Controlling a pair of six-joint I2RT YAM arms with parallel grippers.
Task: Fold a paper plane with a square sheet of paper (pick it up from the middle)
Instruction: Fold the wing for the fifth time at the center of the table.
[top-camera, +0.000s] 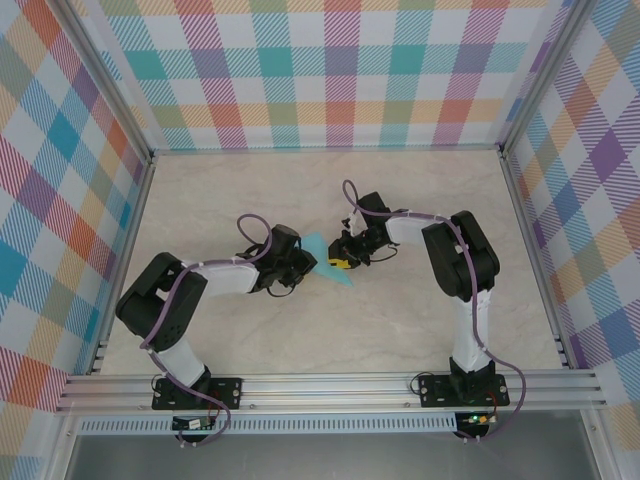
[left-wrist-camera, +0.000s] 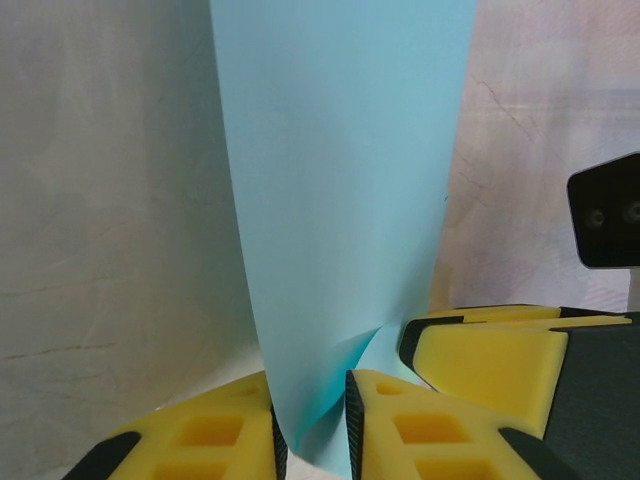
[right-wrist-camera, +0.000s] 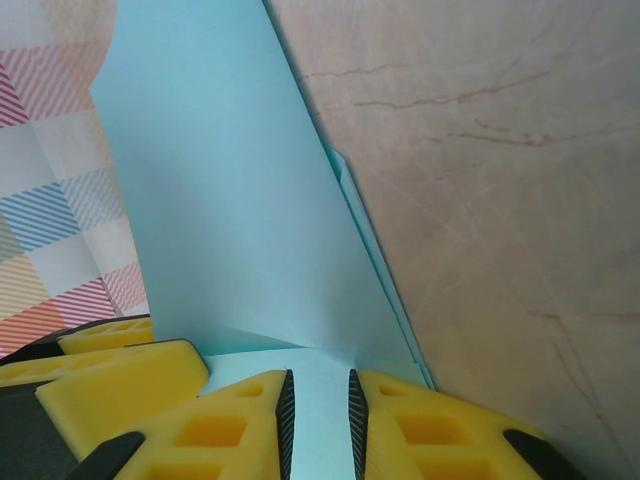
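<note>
The square sheet of paper (top-camera: 318, 247) is turquoise and creased, and sits between both grippers at mid-table. My left gripper (top-camera: 305, 265) meets it from the left. In the left wrist view the paper (left-wrist-camera: 340, 180) stands up out of the left gripper (left-wrist-camera: 312, 420); its curled bottom fills the narrow gap and touches both pads. A yellow finger (left-wrist-camera: 490, 360) of the right gripper sits close on the right. My right gripper (top-camera: 343, 262) comes from the right. Its jaws (right-wrist-camera: 318, 400) stand a little apart over a flat part of the paper (right-wrist-camera: 220, 220), just behind a crease.
The marble-patterned table (top-camera: 420, 320) is walled by checked panels (top-camera: 330, 70) at the back and both sides. An aluminium rail (top-camera: 330, 385) carries the arm bases along the near edge. Purple cables loop over both arms.
</note>
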